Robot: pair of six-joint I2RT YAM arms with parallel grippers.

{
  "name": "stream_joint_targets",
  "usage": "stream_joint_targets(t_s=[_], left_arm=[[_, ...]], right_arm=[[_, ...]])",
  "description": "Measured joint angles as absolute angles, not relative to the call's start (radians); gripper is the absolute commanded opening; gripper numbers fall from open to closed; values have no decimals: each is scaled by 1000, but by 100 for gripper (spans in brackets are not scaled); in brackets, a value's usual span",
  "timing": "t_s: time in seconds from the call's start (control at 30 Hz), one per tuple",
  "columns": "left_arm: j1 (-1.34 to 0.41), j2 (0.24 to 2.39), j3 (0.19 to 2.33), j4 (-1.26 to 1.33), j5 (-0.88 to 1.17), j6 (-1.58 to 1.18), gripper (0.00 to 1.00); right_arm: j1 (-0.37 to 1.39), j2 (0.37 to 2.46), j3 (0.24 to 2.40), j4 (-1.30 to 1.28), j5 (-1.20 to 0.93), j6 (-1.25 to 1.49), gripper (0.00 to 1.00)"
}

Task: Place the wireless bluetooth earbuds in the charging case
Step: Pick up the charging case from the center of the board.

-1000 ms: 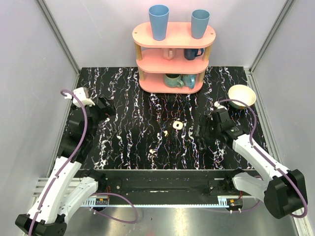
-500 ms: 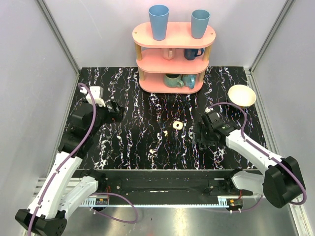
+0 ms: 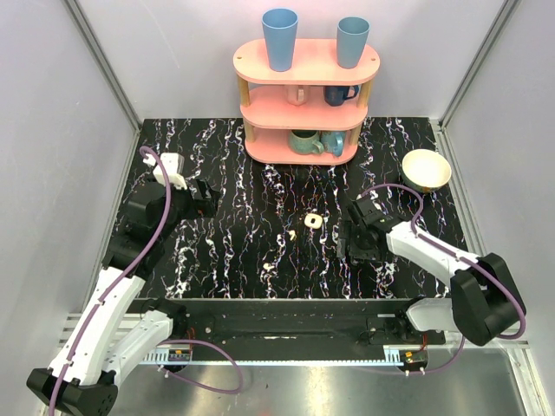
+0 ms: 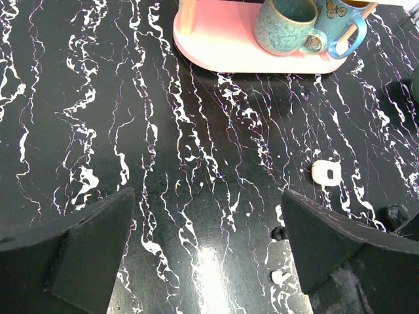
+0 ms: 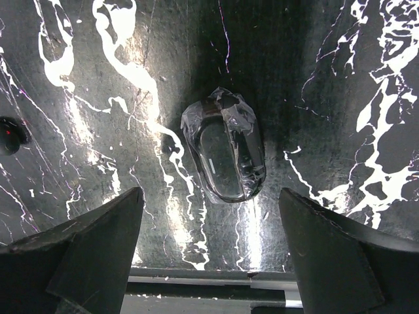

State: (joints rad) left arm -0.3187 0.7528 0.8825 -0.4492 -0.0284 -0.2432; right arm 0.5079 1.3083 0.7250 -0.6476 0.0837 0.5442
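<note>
The charging case [image 3: 312, 222] is the black oval object in clear wrap, under my right gripper; it shows in the right wrist view. One tiny white earbud [image 3: 292, 235] lies left of it, and shows by my left gripper's right finger in the left wrist view [image 4: 280, 277]. I cannot tell a second earbud from the white marble veins. My left gripper [image 3: 204, 198] [image 4: 206, 261] is open and empty, well left of the case. My right gripper [image 3: 355, 243] [image 5: 209, 261] is open and empty, right above the case.
The black oval case in clear wrap [image 5: 226, 154] lies on the table under the right gripper. A pink shelf [image 3: 305, 95] with mugs and blue cups stands at the back. A cream bowl [image 3: 426, 169] sits at the back right. A small black bit [image 4: 279, 232] lies near the earbud.
My left gripper has moved slightly right. My right gripper has moved left and nearer, toward the case. The case and earbud have not moved.
</note>
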Motion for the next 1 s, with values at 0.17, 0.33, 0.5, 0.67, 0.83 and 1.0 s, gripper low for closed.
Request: stream_joint_targets(t_s=[0.17, 0.33, 0.5, 0.67, 0.83, 1.0], left_arm=[[-319, 753, 883, -453, -28, -244, 99], [-319, 755, 883, -455, -25, -243, 99], [-318, 755, 883, -455, -9, -243, 99], [-316, 753, 883, -455, -6, -243, 99], [-316, 752, 883, -455, -6, -243, 99], [-316, 747, 883, -455, -6, -243, 99]], right_arm=[[509, 1327, 728, -634, 94, 543, 85], [514, 1374, 735, -620, 99, 540, 80], [517, 1417, 759, -617, 120, 516, 70], [517, 1456, 780, -609, 114, 492, 66], [520, 1481, 782, -607, 108, 485, 68], [528, 1482, 783, -607, 94, 476, 70]])
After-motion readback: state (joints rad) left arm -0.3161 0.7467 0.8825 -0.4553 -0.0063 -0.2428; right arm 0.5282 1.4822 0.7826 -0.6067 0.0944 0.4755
